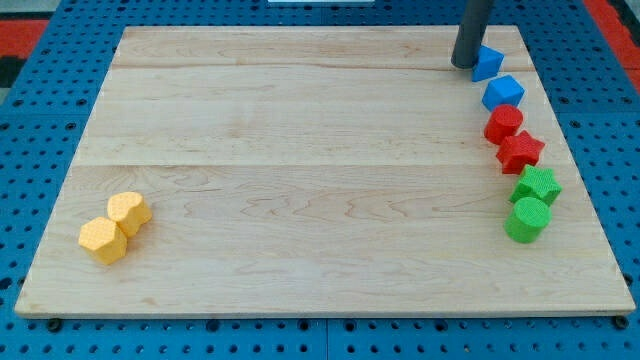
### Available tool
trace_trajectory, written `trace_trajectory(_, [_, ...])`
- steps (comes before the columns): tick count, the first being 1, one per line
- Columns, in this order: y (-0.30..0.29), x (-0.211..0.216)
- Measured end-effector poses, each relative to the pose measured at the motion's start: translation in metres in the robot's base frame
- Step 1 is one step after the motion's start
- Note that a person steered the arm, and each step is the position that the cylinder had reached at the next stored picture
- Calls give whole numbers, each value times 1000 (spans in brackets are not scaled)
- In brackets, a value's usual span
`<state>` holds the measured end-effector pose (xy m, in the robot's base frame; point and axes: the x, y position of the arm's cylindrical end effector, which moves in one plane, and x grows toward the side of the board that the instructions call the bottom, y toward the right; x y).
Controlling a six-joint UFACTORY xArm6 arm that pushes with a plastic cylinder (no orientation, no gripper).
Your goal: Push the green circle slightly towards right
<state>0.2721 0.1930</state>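
Green circle (527, 219) sat at the board's 4 o'clock, touching the green star (538, 185) at its 12. Red, then blue blocks ran on toward 1 o'clock. My tip (464, 63) rested beside the top blue block (487, 63), well apart from the circle. No pincer fitted; state not applicable. Push apparently not begun; approach and nudge remained.

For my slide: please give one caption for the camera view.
My tip rests beside a blue block, far from the green circle.
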Motion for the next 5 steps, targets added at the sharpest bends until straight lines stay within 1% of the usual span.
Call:
trace_trajectory(1, [1, 12])
trace_trajectory(2, [-22, 21])
trace_trajectory(3, [-67, 59])
trace_trajectory(4, [-99, 115])
trace_trajectory(5, [-107, 171])
